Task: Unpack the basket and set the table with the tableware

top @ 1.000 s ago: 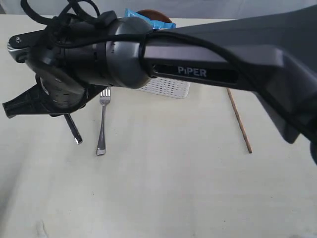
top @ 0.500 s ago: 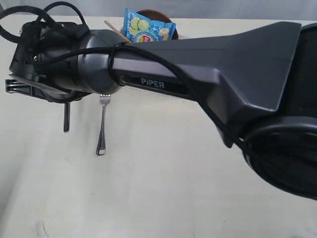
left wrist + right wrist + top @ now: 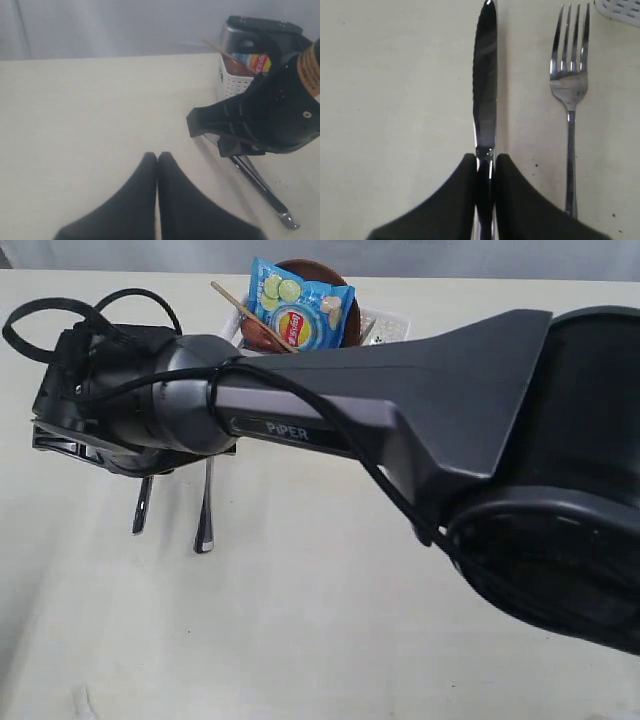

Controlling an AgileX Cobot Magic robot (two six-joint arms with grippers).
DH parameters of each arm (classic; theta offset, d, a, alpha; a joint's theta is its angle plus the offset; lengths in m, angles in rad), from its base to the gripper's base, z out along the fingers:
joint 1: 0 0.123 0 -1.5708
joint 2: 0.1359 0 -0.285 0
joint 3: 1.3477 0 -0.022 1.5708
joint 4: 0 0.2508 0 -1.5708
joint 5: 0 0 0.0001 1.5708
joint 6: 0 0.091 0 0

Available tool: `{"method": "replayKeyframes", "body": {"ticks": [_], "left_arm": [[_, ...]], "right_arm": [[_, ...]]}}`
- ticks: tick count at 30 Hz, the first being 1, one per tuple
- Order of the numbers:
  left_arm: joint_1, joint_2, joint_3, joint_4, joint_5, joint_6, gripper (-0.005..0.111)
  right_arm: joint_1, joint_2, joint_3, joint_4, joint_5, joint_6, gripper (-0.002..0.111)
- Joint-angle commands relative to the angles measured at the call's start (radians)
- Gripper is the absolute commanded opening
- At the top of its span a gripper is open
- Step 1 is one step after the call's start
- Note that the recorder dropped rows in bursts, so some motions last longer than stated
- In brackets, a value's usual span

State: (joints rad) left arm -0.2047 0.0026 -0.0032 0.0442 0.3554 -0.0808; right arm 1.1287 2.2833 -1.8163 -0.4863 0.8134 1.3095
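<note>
**Lay the knife flat beside the fork before you let go**

Your right gripper [image 3: 485, 161] is clenched on the knife [image 3: 485, 75], pinching it where blade meets handle. The knife sits just beside the fork [image 3: 568, 95], on its left in the exterior view. The two are nearly parallel and do not touch, on the table [image 3: 300, 630] in front of the basket [image 3: 388, 324].

I cannot tell whether the blade lies flat on the top. The left wrist view shows the handle's end down near the surface. So ease down until the whole length rests. Then part the jaws only a little and lift straight up, so the pads do not drag the knife askew or push it into the fork. Hold an even gap to the fork.

Your left gripper [image 3: 157, 159] is closed on nothing over bare table; leave it out of the way.

The basket holds the blue snack bag [image 3: 300, 308], the brown plate [image 3: 312, 267] and a chopstick [image 3: 232, 297], so I judge most of the unpacking is yet to do.
</note>
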Motion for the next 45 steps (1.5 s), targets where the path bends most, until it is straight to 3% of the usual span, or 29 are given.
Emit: {"method": "replayKeyframes", "body": {"ticks": [1,9,22,37,39,45], "left_arm": [[-0.005,-0.003,0.003,0.008,-0.011,-0.004,0.0],[-0.005,-0.003,0.003,0.008,-0.011,-0.004,0.0],[-0.005,-0.003,0.003,0.008,-0.011,-0.004,0.0],[-0.005,-0.003,0.003,0.008,-0.011,-0.004,0.0],[-0.005,-0.003,0.003,0.008,-0.011,-0.004,0.0],[-0.005,-0.003,0.003,0.008,-0.011,-0.004,0.0]], "right_arm": [[0.0,0.0,0.052,0.003,-0.011,0.056,-0.001],[0.0,0.004,0.111,0.002,-0.137,0.083,-0.001],[-0.013,0.048,0.111,-0.042,-0.117,0.149,0.0],[-0.022,0.043,0.107,-0.109,-0.152,0.081,0.0],[-0.024,0.043,0.107,-0.111,-0.161,0.084,0.006],[-0.028,0.039,0.107,-0.105,-0.175,0.099,0.043]]}}
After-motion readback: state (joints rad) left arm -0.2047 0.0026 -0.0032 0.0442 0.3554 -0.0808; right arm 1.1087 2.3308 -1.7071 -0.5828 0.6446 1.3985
